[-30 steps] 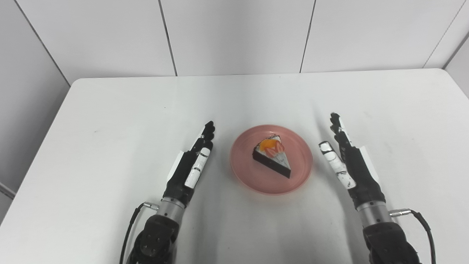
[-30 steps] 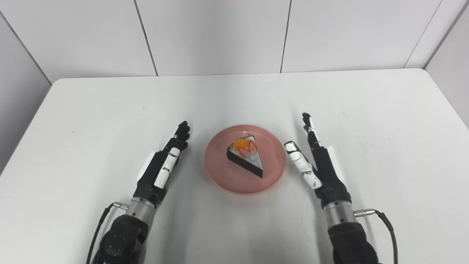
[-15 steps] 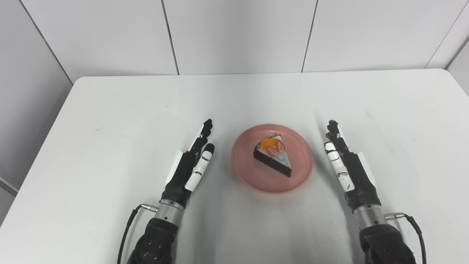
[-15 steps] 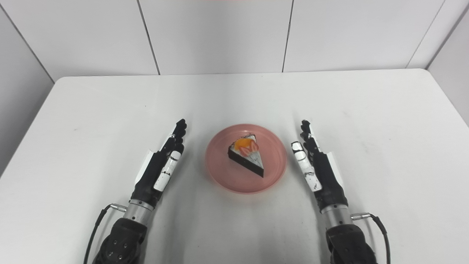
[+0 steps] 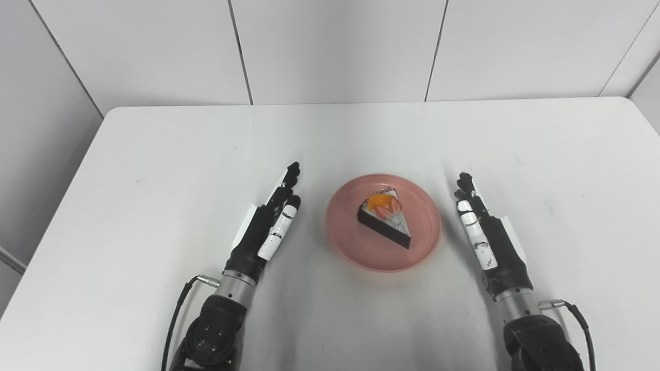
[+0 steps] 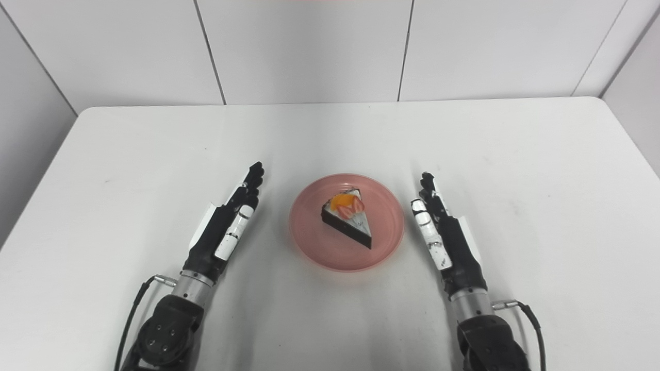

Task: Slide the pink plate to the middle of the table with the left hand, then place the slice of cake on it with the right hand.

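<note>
A pink plate (image 5: 424,234) rests near the middle of the white table (image 5: 154,154). On it lies a dark chocolate cake slice (image 5: 384,219) topped with white cream, strawberry and orange pieces. My left hand (image 5: 268,226) is held on edge to the plate's left, fingers straight and pointing away from me, holding nothing. My right hand (image 5: 487,237) lies to the plate's right, likewise stretched out with nothing in it. Neither hand touches the plate.
White wall panels (image 5: 335,46) stand behind the table's far edge. Bare table surface stretches on both sides of the hands and beyond the plate. A thin cable (image 5: 175,319) runs from the left wrist.
The right hand has drawn back a little toward me and its thumb has folded in alongside the fingers. The left hand has moved a little forward, away from me; the plate and the cake hold their places.
</note>
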